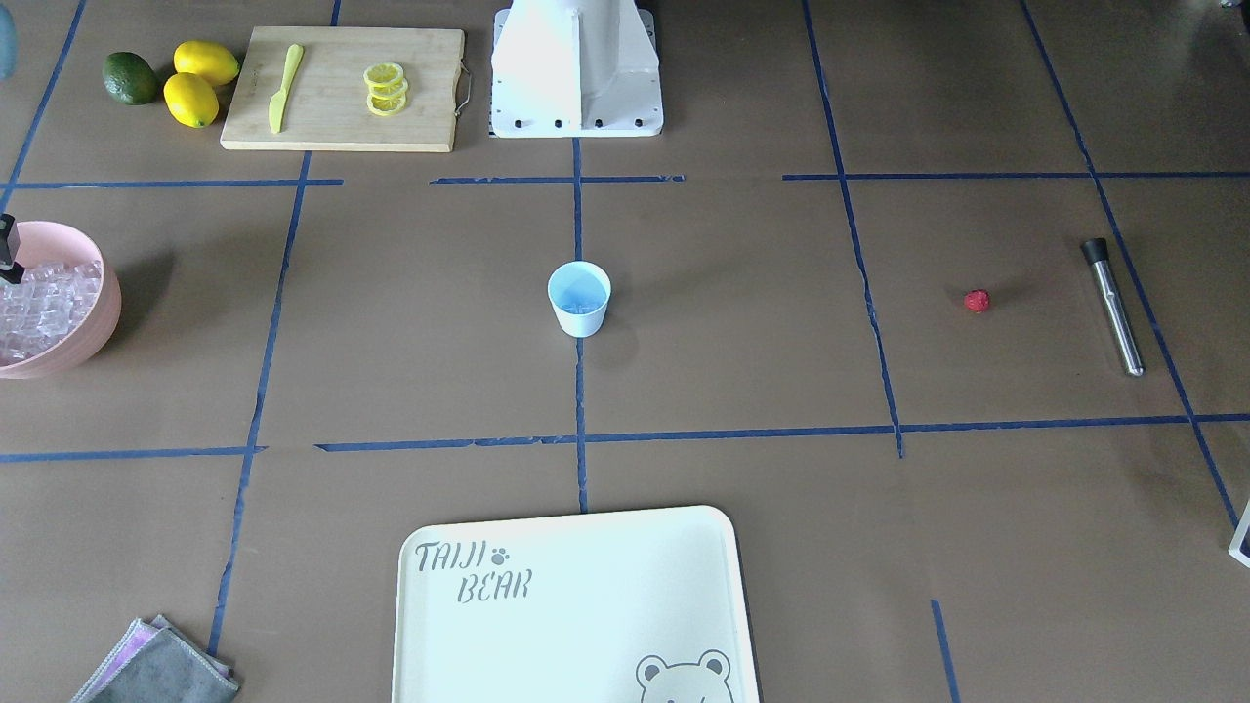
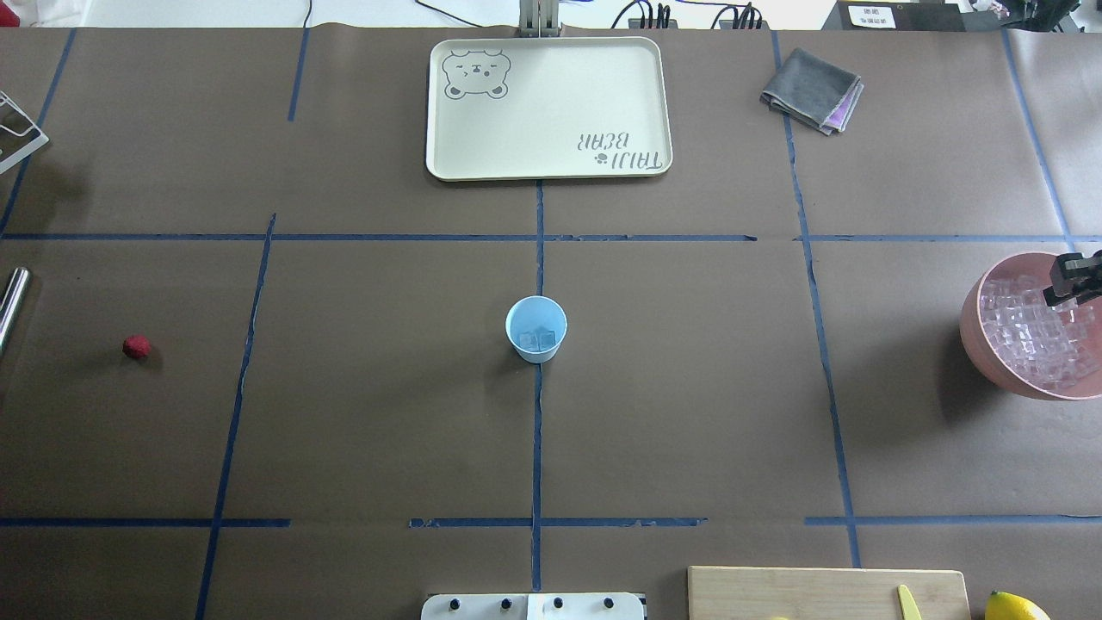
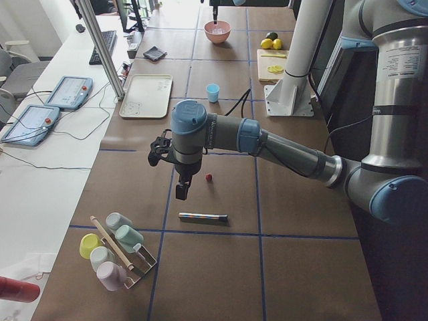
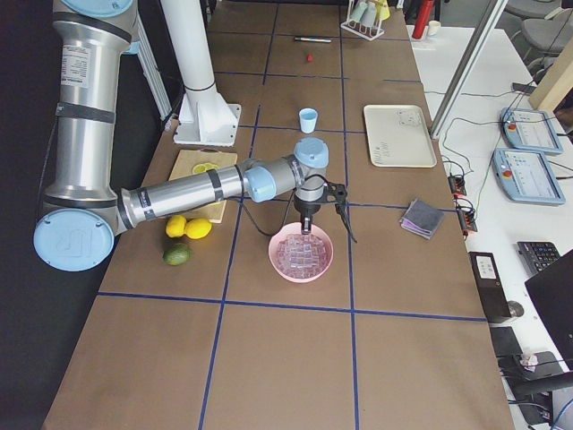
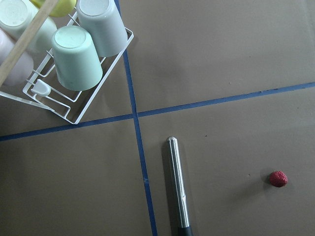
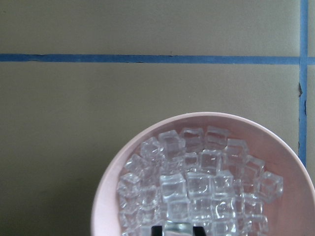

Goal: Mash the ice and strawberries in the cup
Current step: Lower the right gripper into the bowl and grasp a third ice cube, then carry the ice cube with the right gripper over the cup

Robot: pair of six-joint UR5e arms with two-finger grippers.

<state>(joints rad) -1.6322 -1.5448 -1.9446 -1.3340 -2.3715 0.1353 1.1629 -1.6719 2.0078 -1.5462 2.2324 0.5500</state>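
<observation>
The light-blue cup (image 2: 535,330) stands upright at the table's middle with a few ice cubes in it. It also shows in the front view (image 1: 579,301). The pink bowl (image 2: 973,319) at my right holds many ice cubes (image 6: 197,187). My right gripper (image 6: 177,229) is lifting just above the bowl, its jaws close around one ice cube. The red strawberry (image 2: 136,347) lies alone on the table at my left and shows in the left wrist view (image 5: 278,179). My left gripper (image 3: 182,194) hangs above the table near the strawberry. I cannot tell whether it is open or shut.
A steel muddler (image 5: 178,187) lies beside the strawberry. A wire rack of cups (image 5: 74,59) stands at the left end. A cream tray (image 2: 547,108) and a grey cloth (image 2: 811,89) are on the far side. A cutting board (image 1: 342,88) holds lemon slices, with lemons beside it.
</observation>
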